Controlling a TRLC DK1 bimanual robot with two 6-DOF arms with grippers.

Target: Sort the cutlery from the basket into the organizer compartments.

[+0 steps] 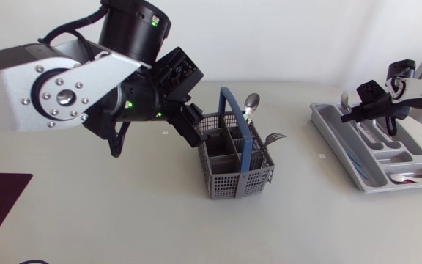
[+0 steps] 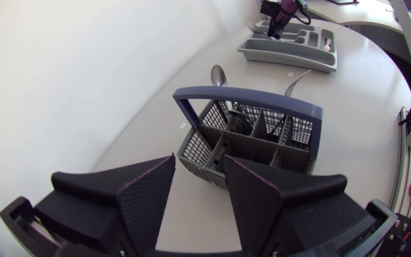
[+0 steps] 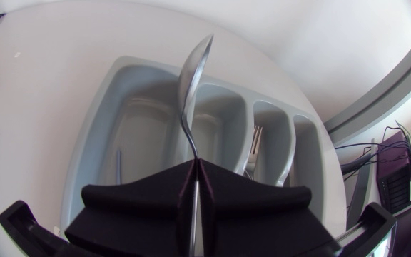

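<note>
Task partly done. My right pincer [image 3: 193, 163] is clamped on a spoon [image 3: 191, 78] above the organizer [image 3: 138, 135], whose compartments ahead of it already hold a fork [image 3: 254, 146]. My left pincer [image 2: 198, 168], fingers apart and empty, faces the basket [image 2: 195, 150] just ahead; a second spoon [image 2: 218, 73] and second fork [image 2: 298, 78] remain inside.

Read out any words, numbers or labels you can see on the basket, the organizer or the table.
No text can be read in any view.
The basket shows no print.
The organizer shows no print.
The table has two tiny pale markers, too small to read.
</note>
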